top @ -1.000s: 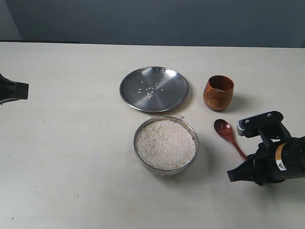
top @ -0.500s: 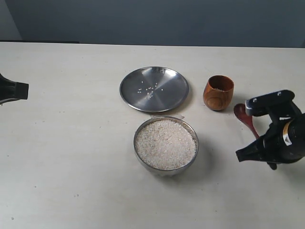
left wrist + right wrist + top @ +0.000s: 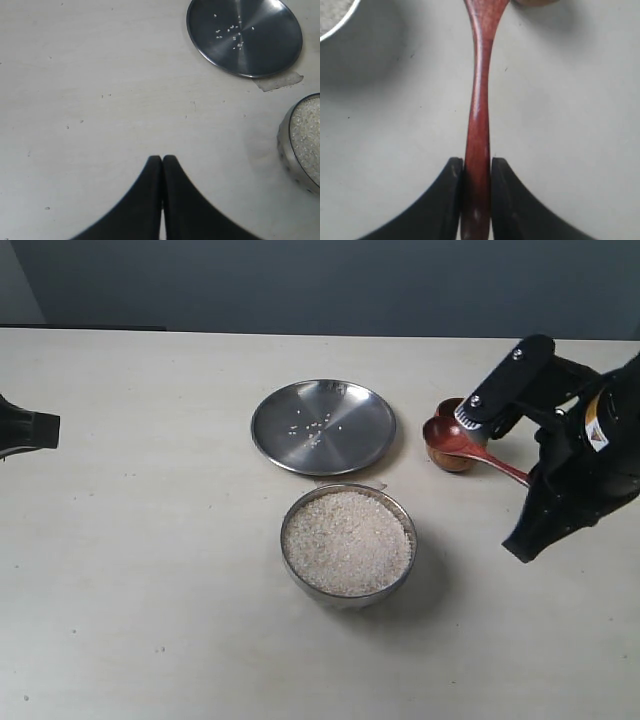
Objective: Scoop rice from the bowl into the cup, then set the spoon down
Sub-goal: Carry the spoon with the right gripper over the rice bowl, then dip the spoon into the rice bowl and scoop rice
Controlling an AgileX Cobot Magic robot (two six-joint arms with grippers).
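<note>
The steel bowl [image 3: 348, 580] holds the white rice [image 3: 346, 542] at the table's middle front. Behind it to the right stands the wooden cup [image 3: 447, 458], partly covered by the spoon. The dark wooden spoon [image 3: 446, 433] hangs above the table with its round end in front of the cup's rim; I see no rice in it. My right gripper [image 3: 477, 167] is shut on the spoon handle [image 3: 479, 100], and its arm [image 3: 570, 460] rises right of the cup. My left gripper [image 3: 162, 159] is shut on nothing, at the far left edge [image 3: 25, 427].
A flat steel plate [image 3: 323, 426] with a few stray grains lies behind the bowl, left of the cup. In the left wrist view the plate [image 3: 245, 37], a piece of tape [image 3: 277, 81] and the bowl's wall [image 3: 287, 150] show.
My right gripper has lifted the spoon off the table and carried it back, so its round end now hangs at the cup. The left gripper has not moved.
</note>
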